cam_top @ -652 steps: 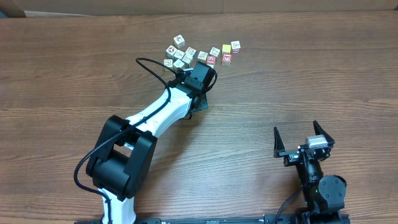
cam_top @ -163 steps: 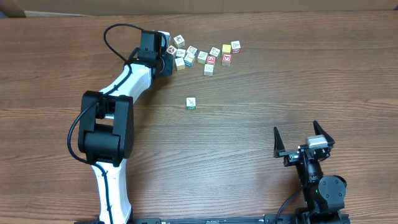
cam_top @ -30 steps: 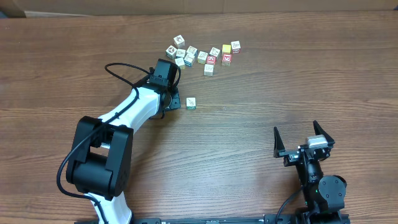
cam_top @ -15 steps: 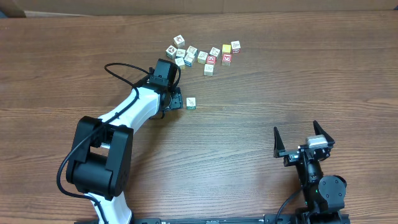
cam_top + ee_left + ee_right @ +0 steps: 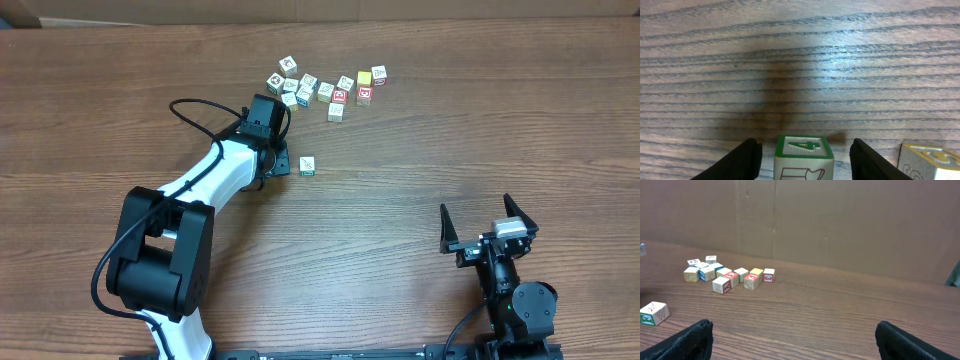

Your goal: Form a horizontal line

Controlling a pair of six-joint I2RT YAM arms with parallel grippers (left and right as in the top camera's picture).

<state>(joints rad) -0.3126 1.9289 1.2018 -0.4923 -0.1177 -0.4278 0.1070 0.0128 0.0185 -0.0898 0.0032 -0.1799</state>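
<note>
Left pincer [image 5: 805, 144] released, straddling green-edged block [image 5: 804, 155] on counter [image 5: 800, 60]; second block [image 5: 929, 161] just beside, beyond one finger. Right pincer [image 5: 482, 213] released, well apart.

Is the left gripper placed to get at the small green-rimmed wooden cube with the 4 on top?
Probably yes. The green-rimmed cube sits on the wooden table between the left gripper's open fingers, with a gap on each side and nothing between. The yellowish-rimmed cube beside it lies outside the far finger.
</note>
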